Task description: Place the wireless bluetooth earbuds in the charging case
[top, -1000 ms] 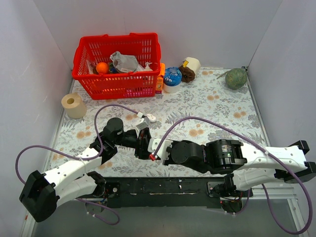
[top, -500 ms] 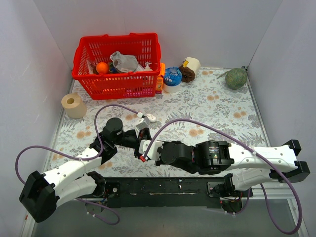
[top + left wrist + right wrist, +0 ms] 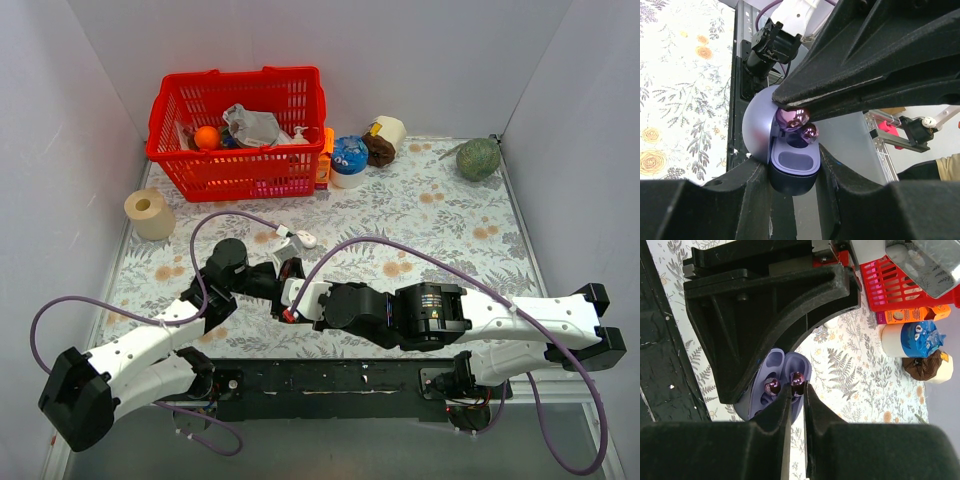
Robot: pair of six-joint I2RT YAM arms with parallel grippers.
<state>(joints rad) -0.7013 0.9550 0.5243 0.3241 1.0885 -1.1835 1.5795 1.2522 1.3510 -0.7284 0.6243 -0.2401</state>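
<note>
My left gripper [image 3: 792, 175] is shut on the charging case [image 3: 790, 167], a pale lavender pebble, and holds it open with the lid [image 3: 756, 131] swung aside. My right gripper [image 3: 795, 388] is just starting to open, its fingertips at one shiny purple earbud [image 3: 797, 379] in the open case [image 3: 801, 365]. The second earbud [image 3: 772, 386] sits in the case beside it. Both buds show in the left wrist view, one [image 3: 794, 118] under the right fingertips, the other [image 3: 810, 132] lower. In the top view the two grippers [image 3: 290, 288] meet near the table's front middle, and the case is hidden.
A red basket [image 3: 240, 130] with several items stands at the back left. A paper roll [image 3: 150, 213] is at the left edge. A blue-topped cup [image 3: 350, 160], a brown item [image 3: 380, 150] and a green ball [image 3: 478, 158] line the back. A small white object [image 3: 302, 239] lies beyond the grippers.
My right arm has moved slightly left, its gripper still close to the left gripper and the case. The left arm has hardly moved.
</note>
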